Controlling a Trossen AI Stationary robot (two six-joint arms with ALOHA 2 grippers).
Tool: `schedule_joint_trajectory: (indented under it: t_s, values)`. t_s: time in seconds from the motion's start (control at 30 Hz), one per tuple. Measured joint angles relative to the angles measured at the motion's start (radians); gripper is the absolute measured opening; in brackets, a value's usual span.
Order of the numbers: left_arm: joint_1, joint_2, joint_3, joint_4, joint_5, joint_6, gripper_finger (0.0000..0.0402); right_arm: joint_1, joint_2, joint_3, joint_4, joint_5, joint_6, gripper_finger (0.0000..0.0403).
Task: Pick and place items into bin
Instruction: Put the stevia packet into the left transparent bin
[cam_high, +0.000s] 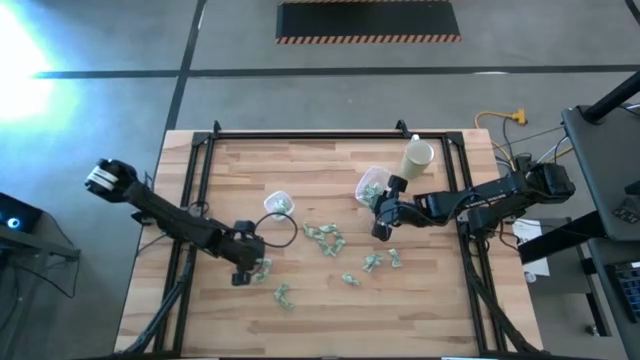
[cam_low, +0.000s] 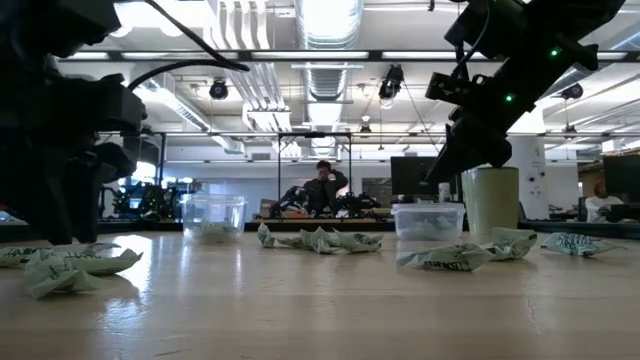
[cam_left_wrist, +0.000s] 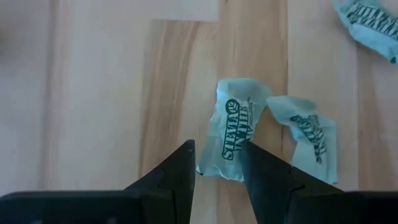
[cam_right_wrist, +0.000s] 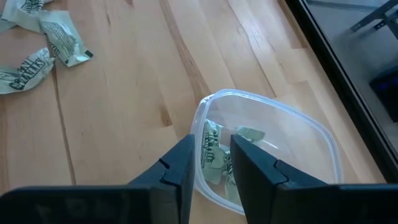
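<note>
Several pale green printed packets (cam_high: 325, 240) lie scattered flat on the wooden table. My left gripper (cam_left_wrist: 217, 163) is down at the table near its left side, part open over one packet (cam_left_wrist: 231, 127), with a second packet (cam_left_wrist: 308, 140) right beside it. My right gripper (cam_right_wrist: 212, 160) hangs over a clear plastic tub (cam_right_wrist: 323, 146) on the table's right half, part open. Packets lie inside that tub. A second clear tub (cam_high: 279, 204) stands near the table's middle. My left gripper holds its two fingers apart over the packet's near end (cam_left_wrist: 219, 167), across the packet's width, coming from above. The rest of the packet lies flat on the wood. My right gripper holds nothing between its two parted fingers. The packets below them lie in the tub.
A tall cream-coloured cup (cam_high: 418, 155) stands just beyond the right tub. Black frame rails (cam_high: 205, 170) run along the table's left, right and far edges. Cables lie off the table's right side. Bare wood lies along the near edge.
</note>
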Motion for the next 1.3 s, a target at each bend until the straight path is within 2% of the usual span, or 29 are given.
schedule_joint_trajectory:
  t_s: [0.4, 0.8, 0.93, 1.13, 1.3]
  values:
    - [0.0, 0.036, -0.012, 0.033, 0.028, 0.0, 0.0108, 0.0, 0.0, 0.0, -0.001, 0.0, 0.015, 0.0086]
    - [0.0, 0.007, -0.013, 0.027, 0.038, 0.009, 0.0009, 0.0, 0.0, 0.0, -0.001, 0.0, 0.018, 0.0072]
    - [0.0, 0.007, -0.002, 0.022, 0.027, 0.054, 0.0006, 0.0, 0.0, 0.0, -0.001, 0.0, 0.018, 0.007]
    - [0.0, 0.001, 0.039, 0.024, -0.109, 0.157, 0.0008, 0.0, 0.0, 0.0, -0.001, 0.0, 0.018, 0.0074]
    - [0.0, 0.001, 0.078, 0.023, -0.338, 0.241, 0.0008, 0.0, 0.0, 0.0, 0.0, 0.0, 0.018, 0.0073]
